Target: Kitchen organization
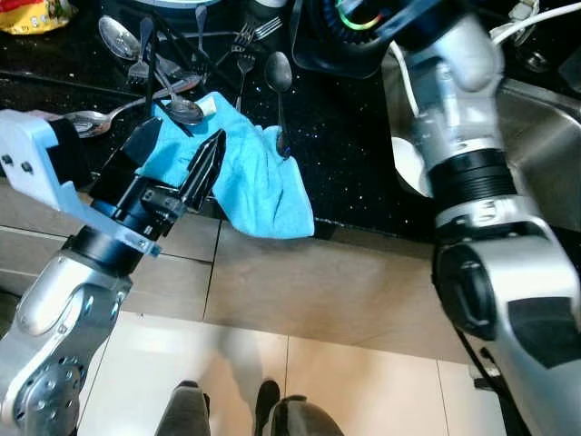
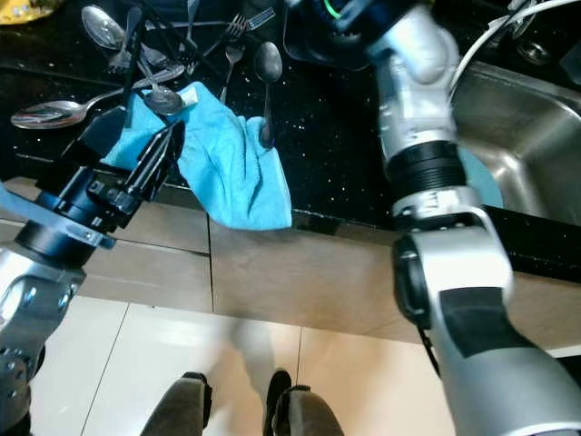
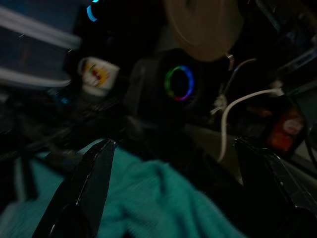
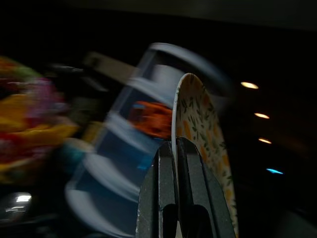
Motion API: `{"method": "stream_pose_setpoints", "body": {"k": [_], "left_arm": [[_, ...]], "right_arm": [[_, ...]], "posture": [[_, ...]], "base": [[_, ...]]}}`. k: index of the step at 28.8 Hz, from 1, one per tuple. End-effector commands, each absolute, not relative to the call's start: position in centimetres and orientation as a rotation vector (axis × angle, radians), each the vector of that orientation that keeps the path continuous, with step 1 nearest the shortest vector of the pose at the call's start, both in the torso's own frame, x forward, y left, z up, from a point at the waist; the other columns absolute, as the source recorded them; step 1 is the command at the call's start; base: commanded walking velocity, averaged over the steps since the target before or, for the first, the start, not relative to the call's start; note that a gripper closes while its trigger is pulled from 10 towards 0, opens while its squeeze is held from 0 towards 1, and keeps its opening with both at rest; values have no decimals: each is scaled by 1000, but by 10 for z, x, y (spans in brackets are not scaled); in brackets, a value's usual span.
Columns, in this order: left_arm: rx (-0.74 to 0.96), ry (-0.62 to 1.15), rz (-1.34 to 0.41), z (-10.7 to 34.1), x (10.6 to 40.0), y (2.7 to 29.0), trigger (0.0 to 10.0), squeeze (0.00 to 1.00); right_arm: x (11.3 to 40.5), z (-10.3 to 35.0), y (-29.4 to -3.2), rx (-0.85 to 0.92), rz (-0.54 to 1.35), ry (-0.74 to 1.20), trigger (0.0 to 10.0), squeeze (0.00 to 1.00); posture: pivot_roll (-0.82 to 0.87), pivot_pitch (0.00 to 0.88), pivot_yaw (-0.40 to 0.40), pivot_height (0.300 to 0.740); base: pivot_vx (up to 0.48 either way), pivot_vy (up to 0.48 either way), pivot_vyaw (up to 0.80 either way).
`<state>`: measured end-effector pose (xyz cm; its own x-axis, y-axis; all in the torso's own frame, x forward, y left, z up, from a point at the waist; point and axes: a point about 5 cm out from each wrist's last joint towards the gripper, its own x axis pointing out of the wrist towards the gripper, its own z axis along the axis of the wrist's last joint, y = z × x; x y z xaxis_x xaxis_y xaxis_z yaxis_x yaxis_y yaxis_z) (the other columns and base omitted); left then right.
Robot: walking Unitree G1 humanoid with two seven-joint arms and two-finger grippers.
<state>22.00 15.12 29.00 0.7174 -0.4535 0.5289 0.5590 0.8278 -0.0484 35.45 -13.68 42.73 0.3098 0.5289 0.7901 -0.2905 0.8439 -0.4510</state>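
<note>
The right gripper (image 4: 179, 148) is clamped on the thin rim of a floral plate (image 4: 205, 126) held up on edge, so honestly the big worry is it pivoting or slipping out of that narrow pinch if the arm swings fast. Meanwhile the left gripper (image 1: 186, 173), fingers spread wide, hovers just above the blue cloth (image 1: 254, 182) on the black surface (image 1: 354, 163). The spoons and forks (image 1: 195, 64) lie just past its tips, so a sloppy reach could snag the cloth hanging over the edge and drag cutlery onto the floor.

Behind the right gripper (image 4: 179, 148) we see motion-blurred containers and a colourful bag, and the plate (image 4: 203, 129) it pinches is cut off by the frame's edge.
</note>
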Motion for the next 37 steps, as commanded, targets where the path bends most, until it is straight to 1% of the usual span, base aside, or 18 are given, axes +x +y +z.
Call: {"method": "stream_pose_setpoints", "body": {"k": [1, 3, 6, 7, 13, 21, 23, 25, 28, 29, 32, 37], "left_arm": [[-218, -531, -617, 290, 218, 146, 10000, 0], [-224, -530, -669, 291, 217, 141, 10000, 0], [-215, -511, -712, 290, 217, 138, 10000, 0], [-215, -511, -712, 290, 217, 138, 10000, 0], [-199, -433, -794, 279, 216, 129, 10000, 0], [-205, -397, -824, 273, 215, 127, 10000, 0], [-204, -386, -829, 270, 215, 126, 10000, 0], [-205, -383, -830, 270, 216, 126, 10000, 0], [-204, -375, -834, 267, 217, 126, 10000, 0], [-204, -375, -834, 267, 217, 126, 10000, 0], [-199, -364, -842, 265, 218, 126, 10000, 0], [-197, -358, -846, 263, 219, 127, 10000, 0]], "right_arm": [[355, 426, -151, -215, 490, -1134, 0, 0], [356, 425, -171, -225, 396, -1118, 0, 0], [353, 424, -189, -235, 327, -1105, 0, 0], [353, 424, -189, -235, 327, -1105, 0, 0], [353, 419, -212, -253, 210, -1068, 0, 0], [362, 399, -226, -333, 94, -940, 0, 0], [367, 384, -238, -353, 39, -845, 0, 0], [368, 379, -242, -358, 23, -817, 0, 0], [373, 358, -253, -381, -14, -708, 0, 0], [373, 358, -253, -381, -14, -708, 0, 0], [379, 326, -255, -393, -36, -578, 0, 0], [382, 307, -254, -367, -62, -503, 0, 0]], "posture": [[318, 158, -133, 740], [309, 154, -127, 740], [300, 153, -118, 740], [300, 153, -118, 740], [287, 155, -111, 740], [281, 155, -112, 740], [270, 149, -115, 740], [270, 149, -115, 740], [260, 144, -113, 740], [260, 144, -113, 740], [254, 140, -108, 740], [249, 133, -103, 740]], "base": [[0, 0, 0], [0, 0, 0], [0, 0, 0], [0, 0, 0], [0, 0, 0], [0, 0, 0], [0, 0, 0], [0, 0, 0], [0, 0, 0], [0, 0, 0], [0, 0, 0], [0, 0, 0]]}}
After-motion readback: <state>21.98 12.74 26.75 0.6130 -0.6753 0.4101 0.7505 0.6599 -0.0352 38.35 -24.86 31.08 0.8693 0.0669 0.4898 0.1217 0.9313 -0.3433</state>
